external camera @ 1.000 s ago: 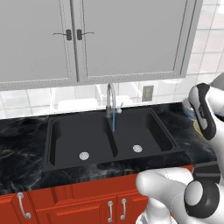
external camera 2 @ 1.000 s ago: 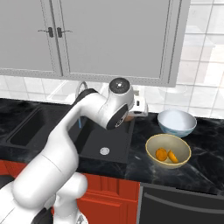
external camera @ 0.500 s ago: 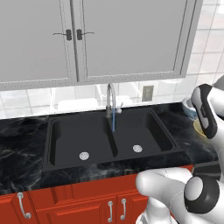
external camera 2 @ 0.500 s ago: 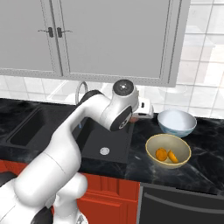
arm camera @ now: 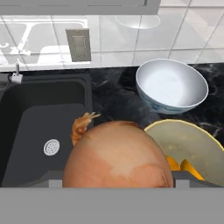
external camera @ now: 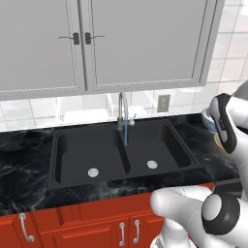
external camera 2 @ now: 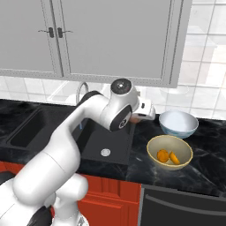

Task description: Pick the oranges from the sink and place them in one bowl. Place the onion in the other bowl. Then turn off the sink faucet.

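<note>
Since the frame a second ago, the gripper [external camera 2: 140,115] is being carried a little further right, away from the sink [external camera 2: 110,139] and toward the two bowls. The onion [arm camera: 117,156] is being held between the fingers, which are spread wide around it; in the hand view it is seen large and close at the bottom, with a dry papery tuft at its upper left. It is being held above the black counter [external camera 2: 203,167], between the right basin of the sink and the bowls.

The pale blue-white bowl [external camera 2: 178,123] is standing on the counter to the right, by the far wall, and looks bare inside. The yellow-tan bowl [external camera 2: 169,152] is sitting just nearer, touching or almost touching it, with both oranges [external camera 2: 168,156] lying inside. Water is being poured in a thin blue stream from the silver faucet [external camera: 122,107] into the sink.
</note>
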Tool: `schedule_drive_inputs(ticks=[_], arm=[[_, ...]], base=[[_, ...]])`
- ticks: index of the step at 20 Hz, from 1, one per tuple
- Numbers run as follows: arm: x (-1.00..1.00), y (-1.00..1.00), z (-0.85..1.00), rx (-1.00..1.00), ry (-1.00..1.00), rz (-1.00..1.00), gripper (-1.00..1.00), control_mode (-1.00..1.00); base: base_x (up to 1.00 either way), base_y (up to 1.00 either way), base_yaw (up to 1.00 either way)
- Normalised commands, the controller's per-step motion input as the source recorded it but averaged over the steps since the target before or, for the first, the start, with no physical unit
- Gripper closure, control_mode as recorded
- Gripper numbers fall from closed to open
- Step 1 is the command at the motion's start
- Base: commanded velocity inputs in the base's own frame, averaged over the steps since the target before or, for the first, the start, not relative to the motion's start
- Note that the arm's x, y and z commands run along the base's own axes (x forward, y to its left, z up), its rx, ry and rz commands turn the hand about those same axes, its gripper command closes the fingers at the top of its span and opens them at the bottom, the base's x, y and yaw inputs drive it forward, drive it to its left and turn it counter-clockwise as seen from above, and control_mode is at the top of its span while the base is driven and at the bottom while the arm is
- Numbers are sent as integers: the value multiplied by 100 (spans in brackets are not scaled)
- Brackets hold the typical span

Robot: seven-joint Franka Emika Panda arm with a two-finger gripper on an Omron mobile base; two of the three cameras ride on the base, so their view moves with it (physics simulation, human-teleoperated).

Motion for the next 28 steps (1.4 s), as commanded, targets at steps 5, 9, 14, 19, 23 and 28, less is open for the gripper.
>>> schedule_drive_inputs(ticks=[5, 9, 14, 19, 23, 28], arm=[[0, 0, 0, 0, -4, -15, 100, -100], [0, 0, 2, 0, -10, -16, 100, -100], [0, 0, 7, 0, -14, -13, 100, -100], [0, -2, 0, 0, -5, -11, 100, -100], [0, -7, 2, 0, 1, -10, 100, -100], [0, -3, 27, 0, 10, -7, 100, -100]], base=[[0, 0, 0], [0, 0, 0], [0, 0, 0], [0, 0, 0], [0, 0, 0], [0, 0, 0]])
